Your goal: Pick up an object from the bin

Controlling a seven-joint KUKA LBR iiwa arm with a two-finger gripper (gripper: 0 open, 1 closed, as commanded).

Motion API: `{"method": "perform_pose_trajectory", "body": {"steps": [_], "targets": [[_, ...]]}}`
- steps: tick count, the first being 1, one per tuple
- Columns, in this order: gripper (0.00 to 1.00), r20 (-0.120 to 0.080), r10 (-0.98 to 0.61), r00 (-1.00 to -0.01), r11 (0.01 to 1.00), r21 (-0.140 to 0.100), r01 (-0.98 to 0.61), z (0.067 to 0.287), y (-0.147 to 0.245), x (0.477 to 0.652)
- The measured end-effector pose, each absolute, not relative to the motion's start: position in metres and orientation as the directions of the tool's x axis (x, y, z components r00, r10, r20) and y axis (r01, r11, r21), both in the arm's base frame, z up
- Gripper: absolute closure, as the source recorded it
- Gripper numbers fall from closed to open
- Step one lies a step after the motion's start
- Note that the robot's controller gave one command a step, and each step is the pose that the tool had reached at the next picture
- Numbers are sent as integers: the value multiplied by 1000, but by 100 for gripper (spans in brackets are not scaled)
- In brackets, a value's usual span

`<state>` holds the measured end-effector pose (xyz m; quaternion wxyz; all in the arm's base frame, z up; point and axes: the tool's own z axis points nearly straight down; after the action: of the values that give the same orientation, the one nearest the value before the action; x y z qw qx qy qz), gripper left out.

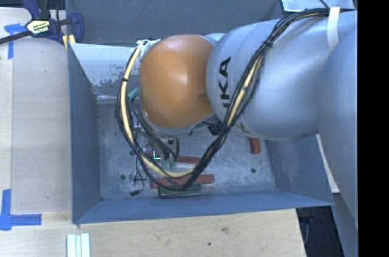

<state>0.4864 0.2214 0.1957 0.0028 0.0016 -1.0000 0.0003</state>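
A large grey robot arm (285, 79) reaches in from the right and covers much of a grey metal bin (82, 146). At its wrist sits a rounded orange cover (173, 79), over the middle of the bin floor. Yellow and black cables (124, 110) loop round the cover's left side and hang down towards the bin's front wall, the one at the bottom of the view.

Under the cover, dark hardware of the pincer (157, 154) hangs low over the floor, just in from the middle of the front wall. The cover and cables hide its tip, so I cannot tell whether it is open or closed, or whether it has hold of anything.

The nearest things lie just to its right. One is a reddish-brown bar (189, 160) on the floor. A second reddish-brown bar (206, 178) lies against the front wall, beside a flat green-edged piece (182, 189). A third reddish-brown piece (254, 145) lies towards the right wall, half under the arm. A small dark scrap (135, 191) sits near the front-left corner.

Likely risks:
- The low cable loop could snag a bar or drag it along.
- The pincer could strike the front wall, since the bars lie so close to it.
- Thin, flat pieces may slip out of a closing grip.
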Motion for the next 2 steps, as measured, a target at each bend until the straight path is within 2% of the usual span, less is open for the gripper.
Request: {"method": "perform_pose_trajectory", "body": {"steps": [1,2], "targets": [[0,-10,-73,-997,997,5,-73,177,201,493],[0,5,-177,-984,984,-3,-177,118,146,499]]}}
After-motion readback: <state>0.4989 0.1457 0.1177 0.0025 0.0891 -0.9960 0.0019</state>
